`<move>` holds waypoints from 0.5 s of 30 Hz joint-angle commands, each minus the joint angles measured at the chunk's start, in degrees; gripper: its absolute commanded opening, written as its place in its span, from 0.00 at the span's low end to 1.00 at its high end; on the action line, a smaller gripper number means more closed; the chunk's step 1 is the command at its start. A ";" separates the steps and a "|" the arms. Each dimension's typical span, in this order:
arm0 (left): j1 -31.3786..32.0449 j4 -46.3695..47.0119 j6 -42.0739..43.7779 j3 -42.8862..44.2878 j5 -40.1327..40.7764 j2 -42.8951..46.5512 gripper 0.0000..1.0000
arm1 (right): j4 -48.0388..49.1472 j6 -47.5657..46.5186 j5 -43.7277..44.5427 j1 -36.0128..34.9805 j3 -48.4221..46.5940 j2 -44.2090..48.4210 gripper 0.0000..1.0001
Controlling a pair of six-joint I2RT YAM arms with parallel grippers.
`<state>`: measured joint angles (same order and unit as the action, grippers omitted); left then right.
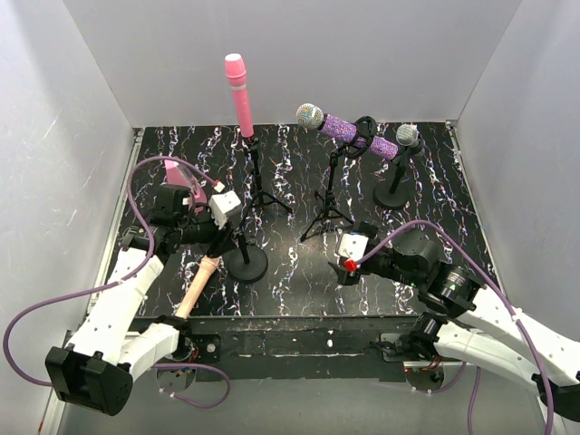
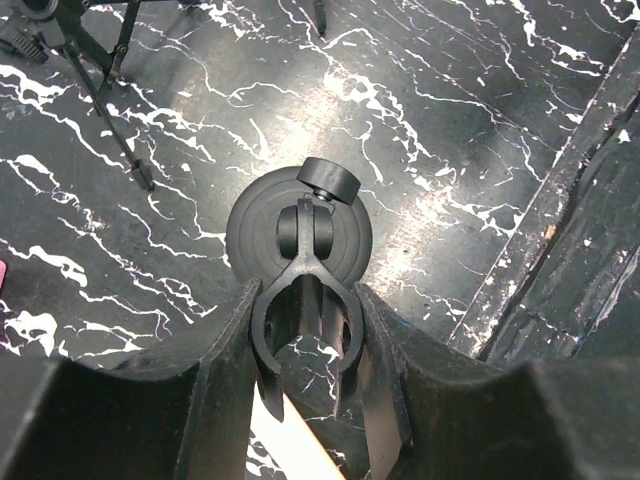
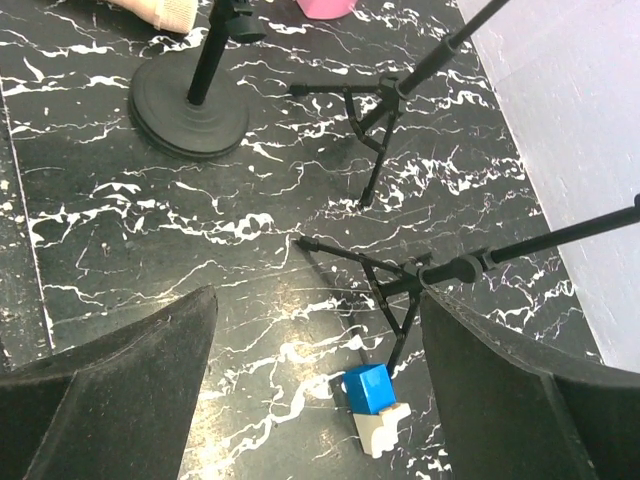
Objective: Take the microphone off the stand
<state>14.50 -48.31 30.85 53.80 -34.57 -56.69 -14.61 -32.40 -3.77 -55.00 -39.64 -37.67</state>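
From above, the left gripper (image 1: 220,228) sits at the top of the short round-base stand (image 1: 245,265) near the front of the black marbled table (image 1: 299,290). A beige microphone (image 1: 198,288) lies flat on the table just beside that stand's base, free of any holder. Further back, 3 more microphones are mounted: a pink one (image 1: 237,86) upright on a tripod, a purple glitter one (image 1: 349,131) tilted on a second tripod, and a silver-headed one (image 1: 408,136) on another round base. The right gripper (image 1: 349,254) hangs well above the table at centre-right.

In the left wrist view, the jaws stand narrow, pressed against both sides of the stand's U-shaped clip (image 2: 300,272). The clip is empty. A strip of the beige microphone shows on the table below it.

In the right wrist view, the jaws are spread wide with nothing between them. A small blue-and-white block (image 3: 372,392) and tripod legs (image 3: 375,270) lie beneath.

Judging by the empty clip and the microphone lying on the table, the removal looks done for this stand. What seems left is letting go of the clip and backing away.
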 commanded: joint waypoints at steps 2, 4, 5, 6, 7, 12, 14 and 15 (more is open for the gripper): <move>0.35 3.65 -5.00 -0.89 13.19 1.49 0.00 | 0.63 1.38 1.22 1.74 -3.34 -0.39 0.89; 0.35 5.07 -6.67 -0.54 17.76 2.10 0.00 | 0.90 1.90 1.22 2.35 -3.51 -0.65 0.89; 0.35 5.77 -7.55 -0.54 20.22 2.28 0.00 | 0.99 2.08 1.22 2.62 -3.60 -0.74 0.89; 0.35 6.12 -8.43 -0.37 22.42 2.37 0.00 | 0.99 2.25 1.22 2.79 -3.69 -0.82 0.89; 0.35 6.56 -8.79 -0.45 23.92 2.46 0.00 | 0.99 2.52 1.13 3.06 -3.69 -1.00 0.89; 0.26 10.07 -9.05 -1.50 31.04 2.28 0.00 | 1.08 3.13 0.70 3.32 -3.52 -0.83 0.89; -0.09 11.31 -9.32 -2.03 32.19 1.50 0.00 | 0.99 4.01 0.78 3.41 -3.78 -0.91 0.89; -0.18 12.18 -9.23 -2.47 32.98 1.23 0.00 | 0.73 4.45 0.87 3.67 -3.95 -0.91 0.89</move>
<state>15.11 -41.93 20.95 52.80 -11.53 -55.40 -15.11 -30.11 -3.14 -52.03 -40.40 -38.74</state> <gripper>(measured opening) 0.370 0.887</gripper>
